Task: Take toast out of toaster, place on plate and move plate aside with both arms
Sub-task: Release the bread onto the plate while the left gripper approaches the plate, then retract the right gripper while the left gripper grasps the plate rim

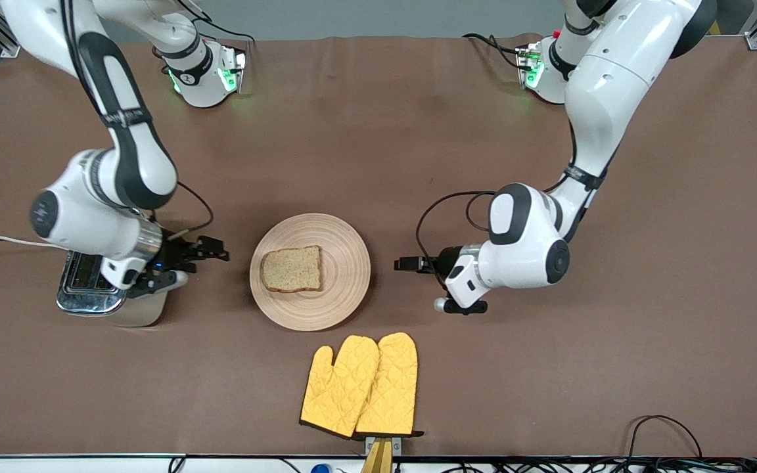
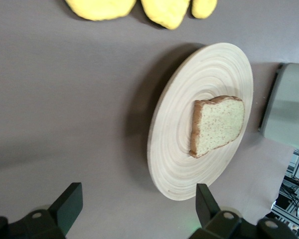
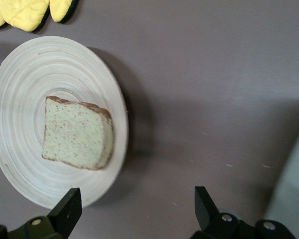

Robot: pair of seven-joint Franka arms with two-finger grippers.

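toast (image 1: 292,269): square tan speckled slice with darker crust, lying flat on the plate, off-centre toward the right arm's end
plate (image 1: 345,263): round, light wooden, ring-grained, flat on the brown surface (image 1: 378,131)

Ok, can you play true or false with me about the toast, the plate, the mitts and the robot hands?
1. The toast lies on the wooden plate. True.
2. The right gripper is squeezing the toast. False: it is open, beside the plate over the table near the toaster, and holds nothing.
3. The yellow oven mitts lie nearer to the front camera than the plate. True.
4. The left gripper holds the plate's rim. False: it is open and apart from the plate, toward the left arm's end of the table.
5. The oven mitts lie on the plate. False: they lie on the table, apart from it.
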